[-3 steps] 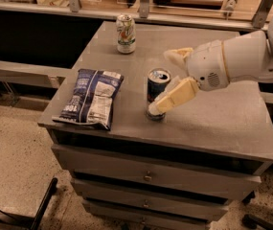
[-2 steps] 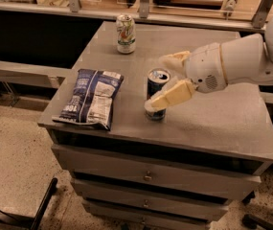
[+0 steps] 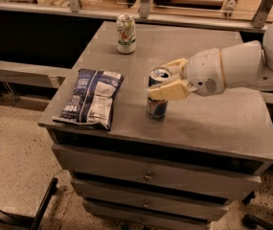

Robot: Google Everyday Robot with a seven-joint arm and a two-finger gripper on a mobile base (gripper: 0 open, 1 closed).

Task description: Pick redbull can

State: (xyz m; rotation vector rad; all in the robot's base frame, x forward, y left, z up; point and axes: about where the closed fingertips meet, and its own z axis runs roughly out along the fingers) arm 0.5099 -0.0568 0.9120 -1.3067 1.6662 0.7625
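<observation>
One camera, set high on the near side, looks steeply down and away across the tabletop (image 3: 212, 123) at close range; the gripper (image 3: 157, 80) sits over the tabletop's middle.

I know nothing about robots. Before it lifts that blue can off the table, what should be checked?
1. Right target: the gripper is at the redbull can, not the white-and-green soda can at the far end. Ok.
2. Can upright on the table: ok.
3. Gripper height: level with the can's upper half. Ok.
4. Firm hold on the can: cannot tell.
5. Chip bag lies apart from the can, out of the way: ok.
</observation>
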